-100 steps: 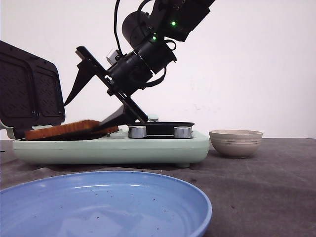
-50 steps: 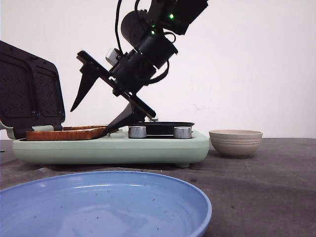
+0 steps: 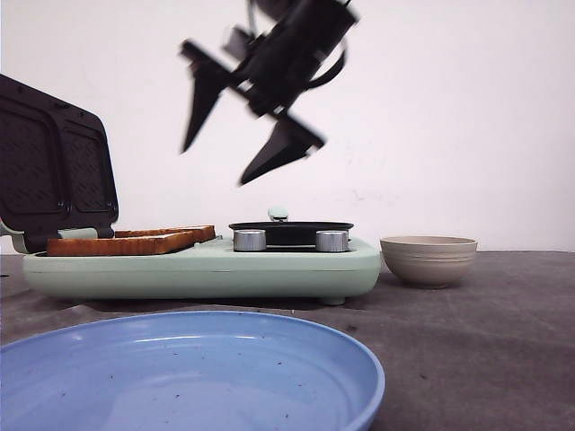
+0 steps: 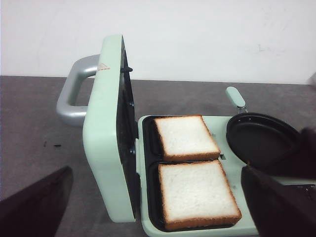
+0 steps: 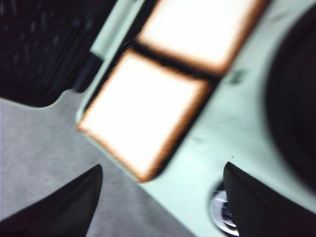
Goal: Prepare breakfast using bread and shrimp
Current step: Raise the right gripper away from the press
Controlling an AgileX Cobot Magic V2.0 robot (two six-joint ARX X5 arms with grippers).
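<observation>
Right gripper of mine is hanging wide apart and empty above the maker, tilted down toward the bread. Left gripper is gaping empty too. Bread is lying flat in the maker's wells, two slices side by side. No writing is showing.
</observation>
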